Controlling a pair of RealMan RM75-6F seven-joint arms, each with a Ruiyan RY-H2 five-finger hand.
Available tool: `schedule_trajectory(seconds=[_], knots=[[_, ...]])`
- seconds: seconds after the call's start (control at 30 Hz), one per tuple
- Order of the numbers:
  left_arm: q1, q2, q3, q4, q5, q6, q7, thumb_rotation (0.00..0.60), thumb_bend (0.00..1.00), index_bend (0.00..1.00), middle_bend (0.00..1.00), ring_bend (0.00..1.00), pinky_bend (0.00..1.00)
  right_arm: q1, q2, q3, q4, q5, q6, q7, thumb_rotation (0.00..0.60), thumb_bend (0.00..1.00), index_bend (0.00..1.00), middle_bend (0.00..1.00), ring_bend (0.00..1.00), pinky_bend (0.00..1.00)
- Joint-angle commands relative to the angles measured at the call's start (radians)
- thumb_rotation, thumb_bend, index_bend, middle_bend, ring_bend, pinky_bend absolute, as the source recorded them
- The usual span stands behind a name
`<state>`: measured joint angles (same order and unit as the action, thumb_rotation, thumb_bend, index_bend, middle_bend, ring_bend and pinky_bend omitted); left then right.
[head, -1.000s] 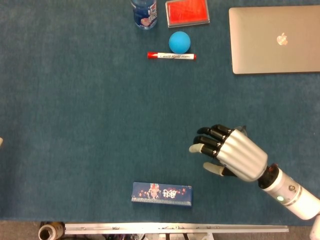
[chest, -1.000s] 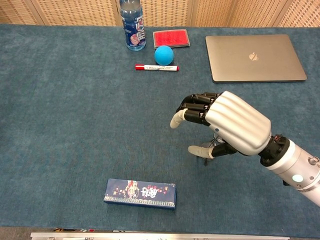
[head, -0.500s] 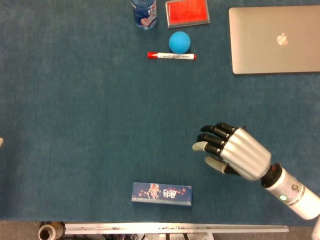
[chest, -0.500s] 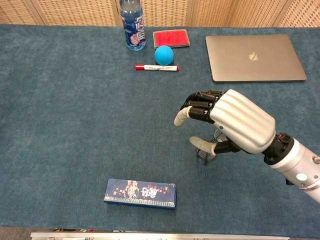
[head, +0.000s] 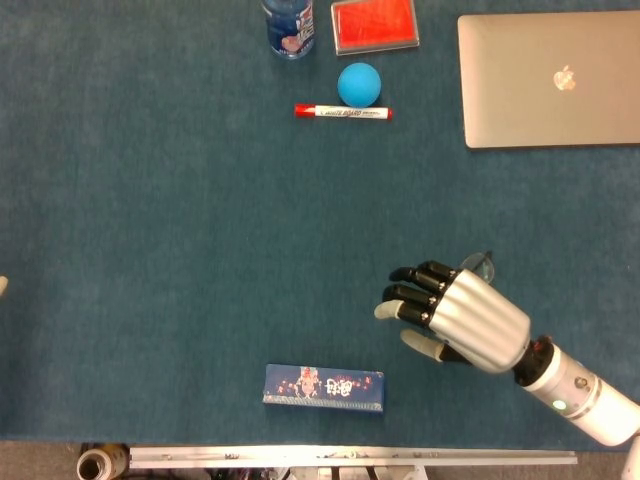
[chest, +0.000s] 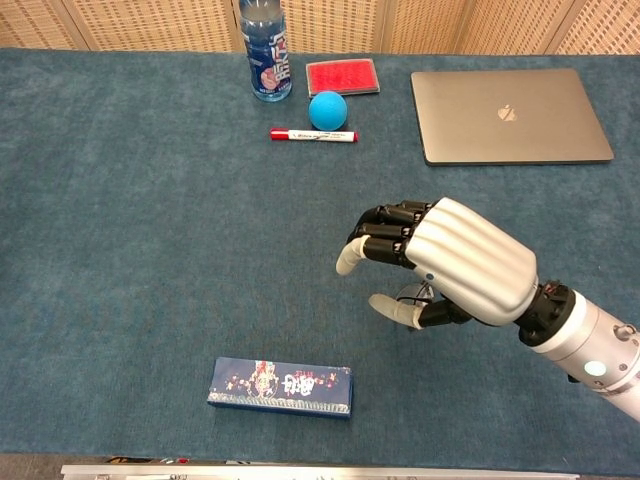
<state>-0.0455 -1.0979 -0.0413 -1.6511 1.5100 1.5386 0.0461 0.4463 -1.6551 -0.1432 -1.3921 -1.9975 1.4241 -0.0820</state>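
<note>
My right hand (head: 460, 320) (chest: 450, 265) hovers over the blue cloth at the front right, palm down. Its fingers (chest: 385, 232) are bent and the thumb (chest: 392, 309) stands apart from them, with nothing between. Thin wire-rimmed glasses lie under the hand and are mostly hidden. One clear lens (head: 483, 265) peeks out past the knuckles, and a wire loop (chest: 410, 296) shows behind the thumb. I cannot tell whether the hand touches the glasses. Only the tip of my left hand shows, at the left edge of the head view.
A dark blue printed box (head: 323, 388) (chest: 281, 387) lies near the front edge, left of the hand. At the back are a red-capped marker (head: 342, 112), a blue ball (head: 359, 84), a bottle (chest: 265, 52), a red case (head: 374, 24) and a shut silver laptop (head: 550, 78).
My right hand drifted slightly right and away from the front edge, then came back left, ending a little nearer the front edge. The other objects stayed put.
</note>
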Motion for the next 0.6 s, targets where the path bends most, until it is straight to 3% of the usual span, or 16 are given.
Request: schedule_trajectory(seconds=[0.03,0.6], knots=[[0.000,0.000,0.000,0.001,-0.001,-0.001,-0.002,0.600,0.00,0.47,0.42,0.31,0.47,-0.001,-0.001,0.000,0.003,0.001,0.001,-0.001,0.600,0.30,0.40,0.45,0.30,0.44],[-0.001,-0.001,0.001,0.002,-0.002,-0.004,0.003,0.600,0.00,0.47,0.42,0.31,0.47,-0.012,0.030,0.009,0.016,0.023,0.011,-0.014,0.600,0.30,0.40,0.45,0.30,0.44]])
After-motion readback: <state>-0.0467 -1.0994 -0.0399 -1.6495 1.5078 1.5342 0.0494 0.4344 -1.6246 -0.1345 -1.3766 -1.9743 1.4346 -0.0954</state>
